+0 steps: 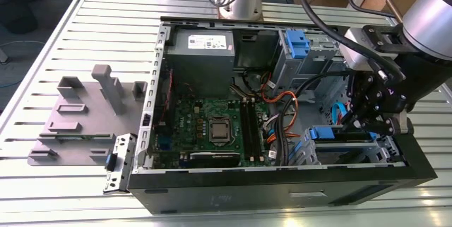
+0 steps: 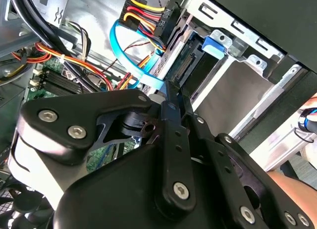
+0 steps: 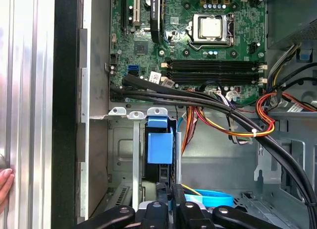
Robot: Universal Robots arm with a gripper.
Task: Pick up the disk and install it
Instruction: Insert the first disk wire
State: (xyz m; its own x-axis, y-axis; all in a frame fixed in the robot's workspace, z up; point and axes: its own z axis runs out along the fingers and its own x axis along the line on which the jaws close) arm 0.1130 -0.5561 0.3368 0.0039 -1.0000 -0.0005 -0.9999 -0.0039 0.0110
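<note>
The disk sits on edge in the drive cage at the case's front corner, on the exterior view's right, with its blue rail tab facing up. In the first wrist view the same blue tab of the disk stands between the cage's metal walls. My gripper hangs just above the cage. Its black fingers are pressed together into one thin blade in the second wrist view, the gripper tip resting by the disk at its connector end. In the first wrist view my gripper is right behind the disk's edge.
The open computer case lies on a slatted metal table. Inside are the motherboard, a grey power-supply box, a second blue-tabbed bay and thick cable bundles. A grey stand lies beside the case. A hand is over the table, clear of the case edge.
</note>
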